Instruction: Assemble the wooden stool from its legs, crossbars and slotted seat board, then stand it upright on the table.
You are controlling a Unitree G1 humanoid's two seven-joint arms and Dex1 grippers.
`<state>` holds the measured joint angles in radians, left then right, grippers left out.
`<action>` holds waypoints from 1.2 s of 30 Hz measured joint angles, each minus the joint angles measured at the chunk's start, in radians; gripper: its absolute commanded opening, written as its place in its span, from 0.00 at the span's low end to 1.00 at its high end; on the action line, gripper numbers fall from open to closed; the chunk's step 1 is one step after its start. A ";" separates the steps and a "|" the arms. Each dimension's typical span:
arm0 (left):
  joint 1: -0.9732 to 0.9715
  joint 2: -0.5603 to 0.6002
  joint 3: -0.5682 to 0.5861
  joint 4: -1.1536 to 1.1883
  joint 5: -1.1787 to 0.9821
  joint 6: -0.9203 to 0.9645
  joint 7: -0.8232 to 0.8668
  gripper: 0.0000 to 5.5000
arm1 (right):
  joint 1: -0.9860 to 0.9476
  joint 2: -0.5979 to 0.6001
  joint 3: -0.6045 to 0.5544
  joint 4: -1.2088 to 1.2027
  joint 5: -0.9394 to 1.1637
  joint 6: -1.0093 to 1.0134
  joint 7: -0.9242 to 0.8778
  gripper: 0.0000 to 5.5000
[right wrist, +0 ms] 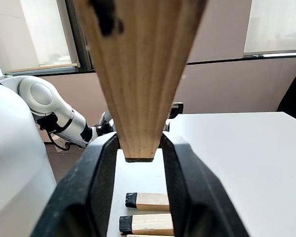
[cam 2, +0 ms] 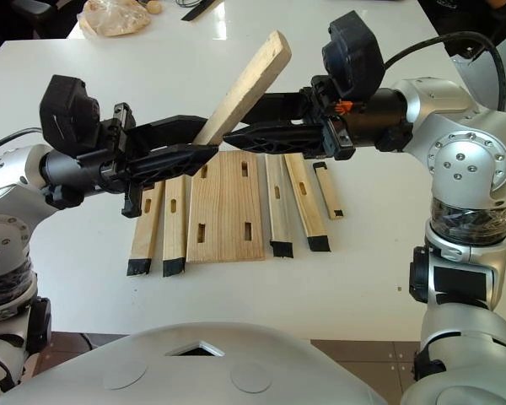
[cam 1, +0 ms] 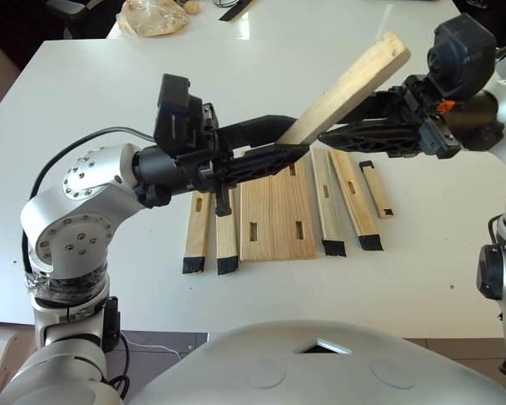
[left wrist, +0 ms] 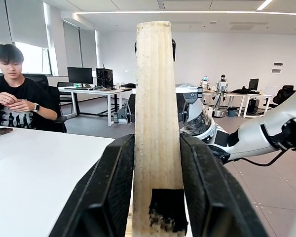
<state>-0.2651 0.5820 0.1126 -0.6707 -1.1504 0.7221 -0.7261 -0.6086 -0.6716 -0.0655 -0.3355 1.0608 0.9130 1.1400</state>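
Wooden crossbar [cam 1: 350, 84], tilted mid-frame above seat board [cam 1: 274, 211], clamped by left gripper [left wrist: 157, 163] and right gripper [right wrist: 139, 148]; likely handover, one must release next.

A white bench [cam 1: 93, 93] stands in an open office with white walls [left wrist: 227, 54], a grey floor [left wrist: 276, 190] and long light strips [left wrist: 197, 12] in the ceiling. Bright windows [left wrist: 32, 57] line one side, near desks [left wrist: 91, 90] carrying dark monitors [left wrist: 80, 75], with office chairs [left wrist: 286, 91] farther off.

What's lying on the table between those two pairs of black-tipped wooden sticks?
The slotted seat board lies flat there, left legs on one side, right legs on the other, as the left eye view shows.
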 measured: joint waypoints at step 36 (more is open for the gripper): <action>0.077 0.044 -0.026 -0.026 0.038 -0.022 -0.017 0.24 | 0.000 -0.005 -0.012 0.008 0.025 -0.002 0.005 0.24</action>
<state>-0.1884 0.6263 0.0866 -0.6962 -1.1121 0.6998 -0.7427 -0.6090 -0.6764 -0.0780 -0.3273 1.0862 0.9113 1.1450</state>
